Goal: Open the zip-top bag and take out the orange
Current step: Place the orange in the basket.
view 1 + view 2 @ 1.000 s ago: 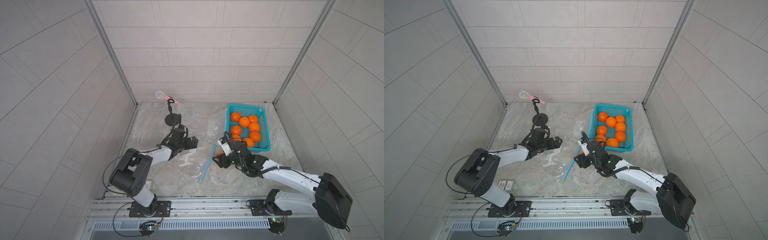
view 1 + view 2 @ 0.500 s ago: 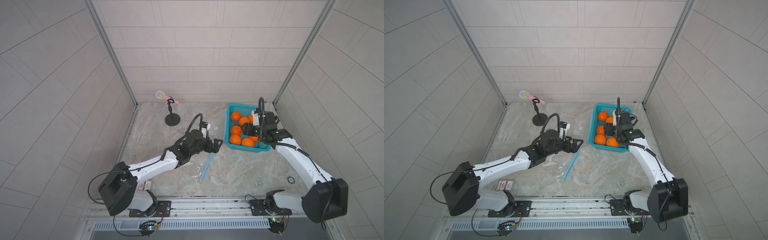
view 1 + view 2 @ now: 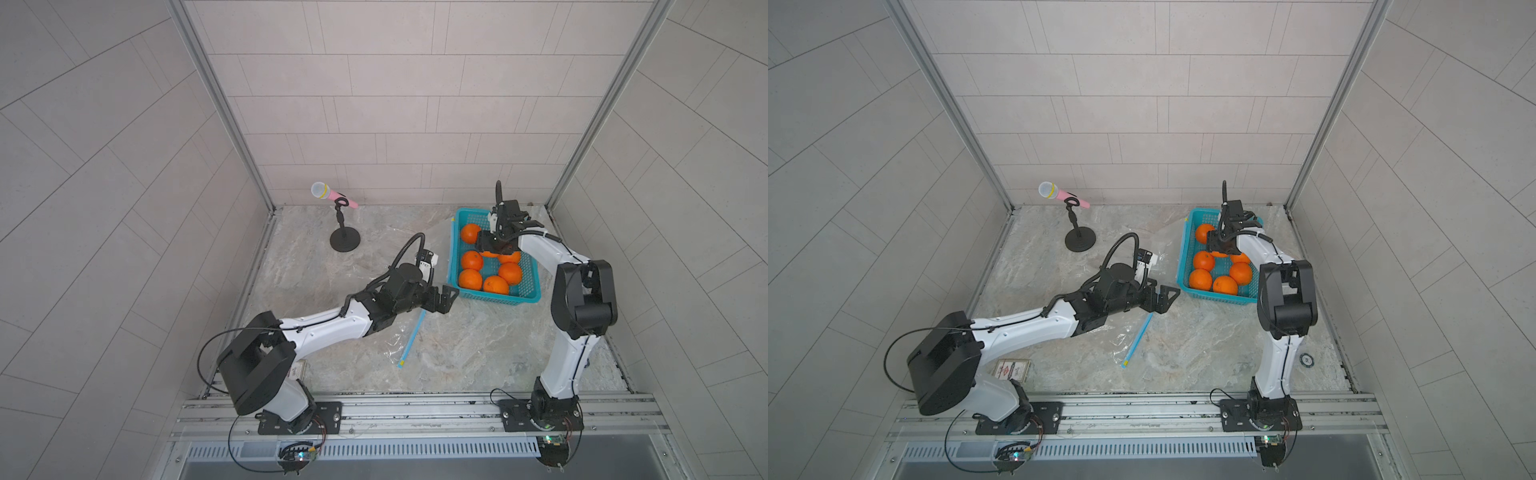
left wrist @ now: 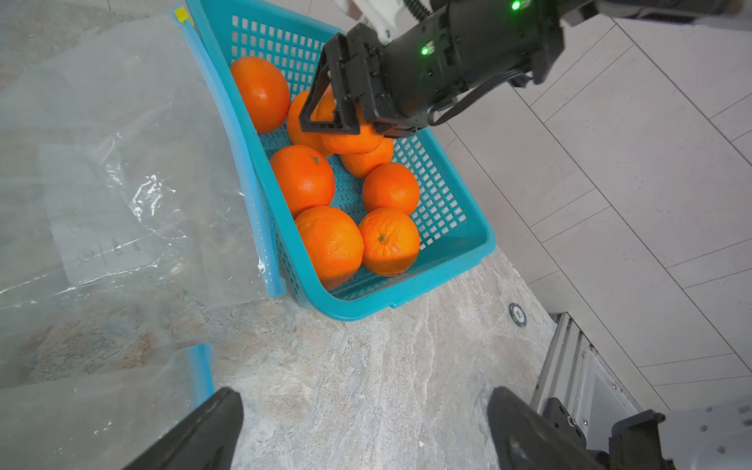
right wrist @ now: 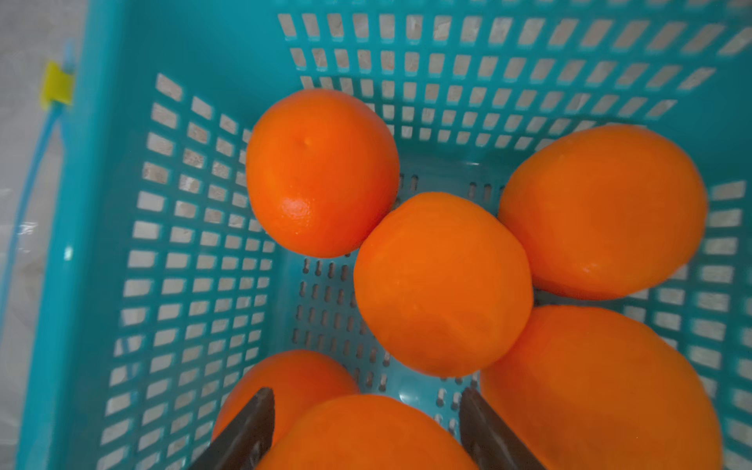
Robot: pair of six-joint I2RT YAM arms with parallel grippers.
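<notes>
the right gripper is now hanging over the teal basket, right of centre in both top views, away from the zip-top bag. it is clamping the orange, so removal appears done. the left gripper is standing released and empty.

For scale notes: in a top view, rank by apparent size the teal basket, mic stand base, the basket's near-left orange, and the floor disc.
1. teal basket
2. mic stand base
3. near-left orange, slightly smaller than the base
4. floor disc, smallest
</notes>
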